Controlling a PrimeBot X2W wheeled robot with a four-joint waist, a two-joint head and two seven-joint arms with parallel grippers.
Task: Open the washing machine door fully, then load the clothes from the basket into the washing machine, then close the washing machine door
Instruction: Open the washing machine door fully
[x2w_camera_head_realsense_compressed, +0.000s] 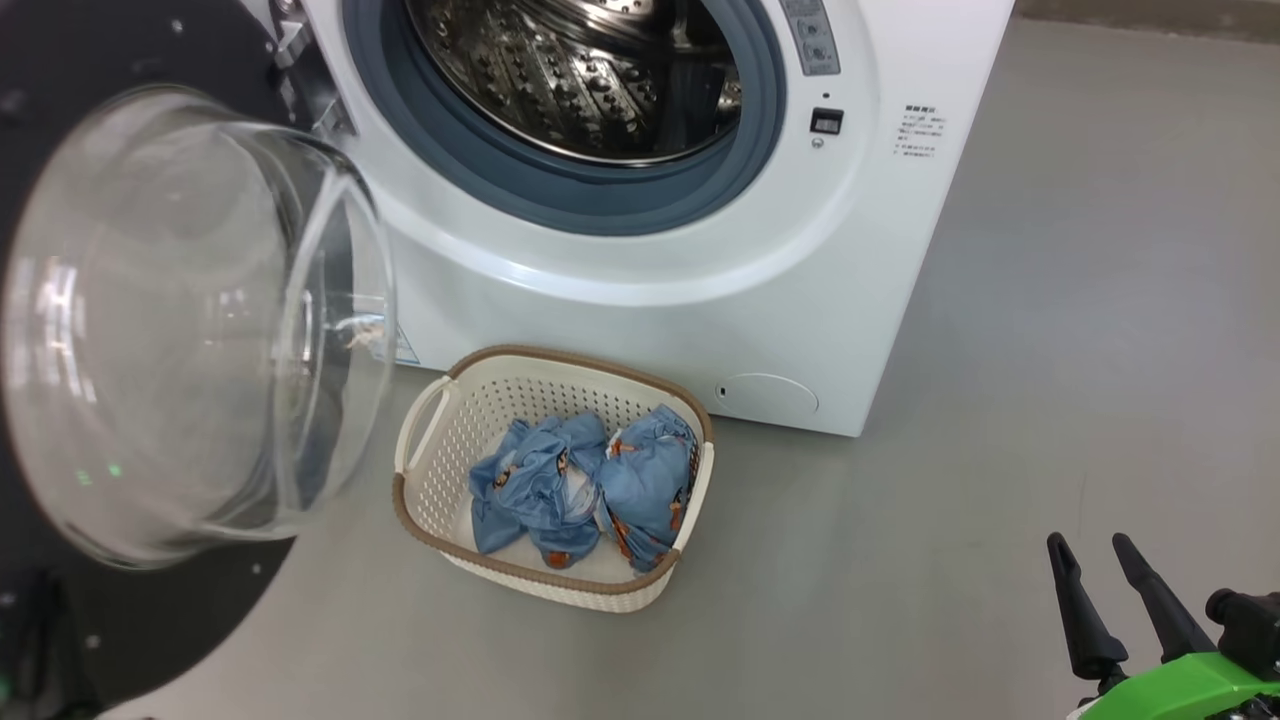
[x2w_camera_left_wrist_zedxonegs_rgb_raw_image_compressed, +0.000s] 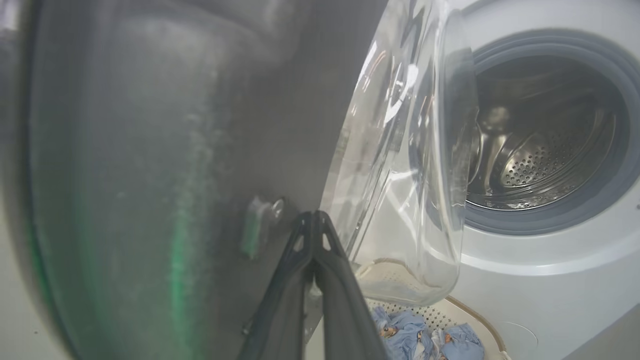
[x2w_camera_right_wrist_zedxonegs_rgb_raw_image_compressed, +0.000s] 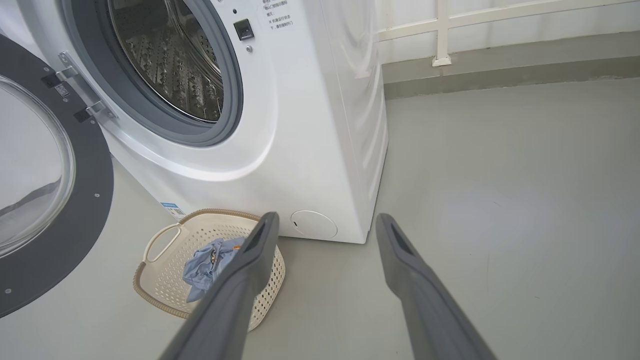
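The washing machine (x2w_camera_head_realsense_compressed: 700, 300) stands with its steel drum (x2w_camera_head_realsense_compressed: 590, 70) exposed. The washing machine door (x2w_camera_head_realsense_compressed: 190, 330) is swung out to the left, its glass bowl facing me. The basket (x2w_camera_head_realsense_compressed: 420, 520) sits on the floor in front of the machine and holds the clothes, two light blue bundles (x2w_camera_head_realsense_compressed: 545, 485) (x2w_camera_head_realsense_compressed: 650, 480). My left gripper (x2w_camera_left_wrist_zedxonegs_rgb_raw_image_compressed: 314, 215) is shut with nothing in it, its tips close against the door's black inner rim (x2w_camera_left_wrist_zedxonegs_rgb_raw_image_compressed: 150, 150) beside the glass bowl (x2w_camera_left_wrist_zedxonegs_rgb_raw_image_compressed: 410, 175). My right gripper (x2w_camera_head_realsense_compressed: 1090, 542) (x2w_camera_right_wrist_zedxonegs_rgb_raw_image_compressed: 326, 219) is open and empty, low to the right of the basket (x2w_camera_right_wrist_zedxonegs_rgb_raw_image_compressed: 160, 280).
Bare grey floor (x2w_camera_head_realsense_compressed: 1050, 350) spreads to the right of the machine and in front of the basket. A low ledge with a white rail (x2w_camera_right_wrist_zedxonegs_rgb_raw_image_compressed: 440, 40) runs behind the machine. A round cover (x2w_camera_head_realsense_compressed: 770, 395) sits low on the machine's front.
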